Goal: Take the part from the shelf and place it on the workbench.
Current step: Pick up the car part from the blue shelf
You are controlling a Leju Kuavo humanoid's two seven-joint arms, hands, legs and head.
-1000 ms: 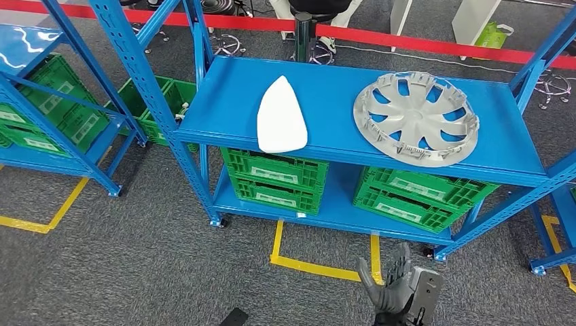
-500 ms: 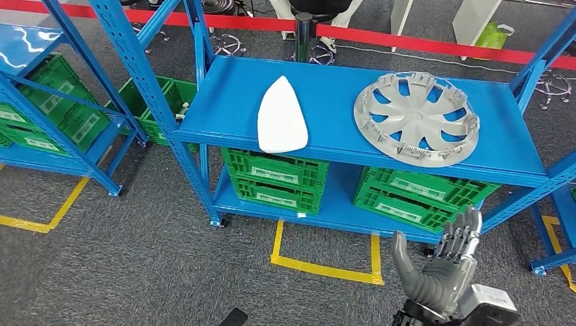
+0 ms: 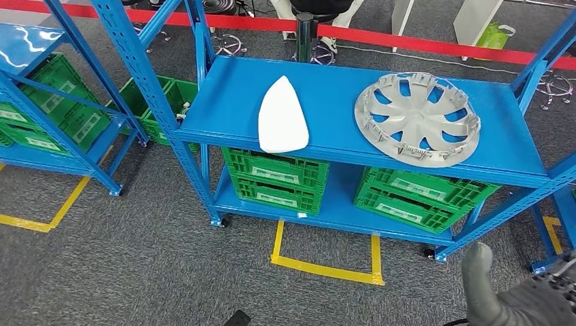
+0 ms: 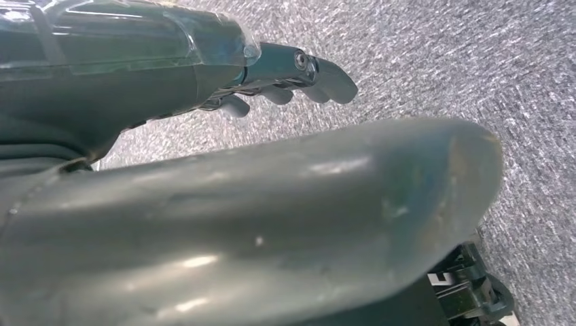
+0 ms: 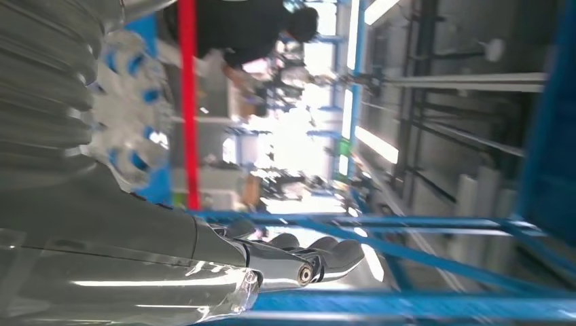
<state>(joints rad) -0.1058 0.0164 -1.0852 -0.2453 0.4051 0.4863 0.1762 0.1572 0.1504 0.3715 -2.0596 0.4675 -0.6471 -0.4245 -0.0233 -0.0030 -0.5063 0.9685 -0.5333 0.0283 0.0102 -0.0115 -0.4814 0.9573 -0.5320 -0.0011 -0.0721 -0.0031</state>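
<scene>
1. A blue metal shelf (image 3: pixel 339 146) stands on grey carpet, and two parts lie on its top board well apart from each other: a white teardrop-shaped cover (image 3: pixel 282 117) toward the left and a grey wheel cover (image 3: pixel 417 117) toward the right, lying flat with its ribbed inner side up

2. The right hand (image 3: pixel 526 295) comes in at the lower right corner of the head view, low in front of the shelf and well short of both parts; a thick grey thumb points up and the rest of the hand runs off the picture's edge

3. In the right wrist view the fingers (image 5: pixel 319 255) of that hand stretch out side by side with nothing between them and the thumb, so the hand is open and holds nothing; blue shelf rails show behind them

4. The left hand (image 4: pixel 224 204) hangs over the grey carpet in its own wrist view; its dark fingers (image 4: pixel 326 75) reach out straight, apart from the big grey thumb in front, and it holds nothing

5. On the shelf's lower board sit two stacks of two green crates (image 3: pixel 280 178), side by side under the two parts

6. Yellow tape (image 3: pixel 326 269) marks a box on the carpet in front of the shelf, and a red barrier belt (image 3: pixel 421 42) runs behind it

7. Another blue shelf with green crates (image 3: pixel 47 112) stands off to the left
</scene>
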